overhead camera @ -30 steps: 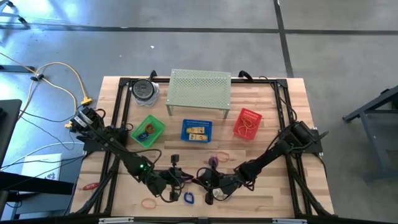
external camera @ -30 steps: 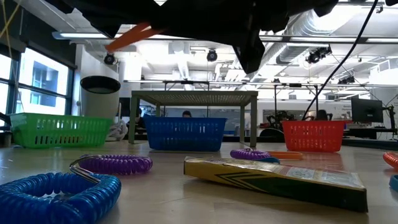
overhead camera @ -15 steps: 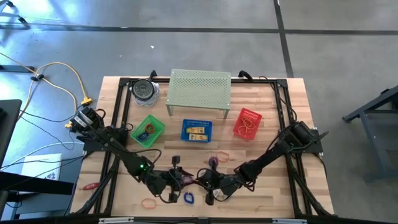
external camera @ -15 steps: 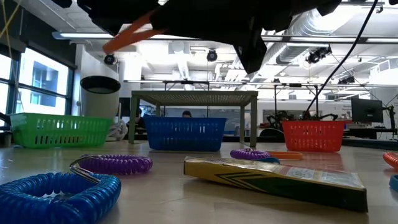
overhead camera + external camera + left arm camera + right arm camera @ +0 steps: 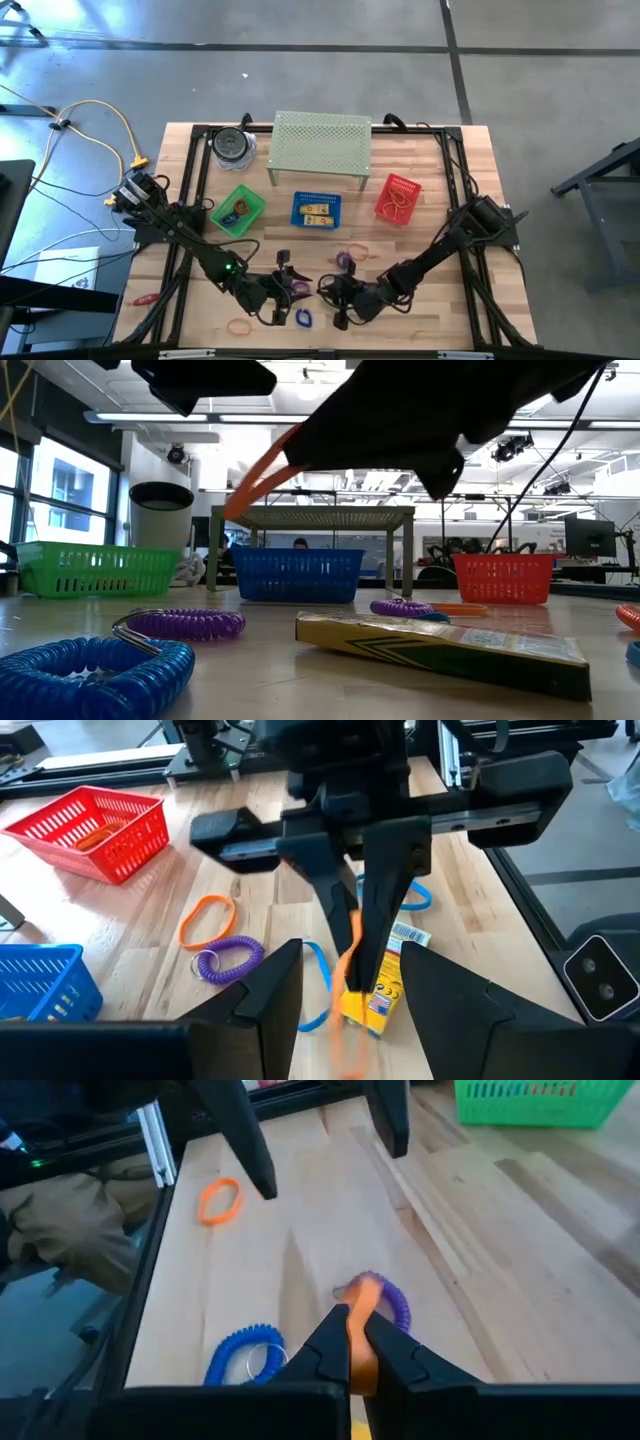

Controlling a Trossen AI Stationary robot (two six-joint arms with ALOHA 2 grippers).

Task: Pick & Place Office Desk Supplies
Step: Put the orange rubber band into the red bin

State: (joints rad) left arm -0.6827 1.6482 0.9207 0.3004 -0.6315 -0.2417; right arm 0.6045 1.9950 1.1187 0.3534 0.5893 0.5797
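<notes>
Orange band [image 5: 362,1323] pinched in right gripper [image 5: 358,1342], fingers clamped on it, lifted off table near front edge; handover looks done, likely bound for red basket [image 5: 398,197]. Left gripper [image 5: 345,982] fingers spread, released, facing right gripper close by. Yellow box [image 5: 440,640], purple coil [image 5: 186,623], blue coil [image 5: 95,670] lie beneath. Left arm crowds path; green basket [image 5: 238,211], blue basket [image 5: 316,209], mesh shelf [image 5: 320,146] sit beyond.

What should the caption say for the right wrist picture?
Right gripper pinches an orange band above a wooden table, with purple and blue coil loops below.
</notes>
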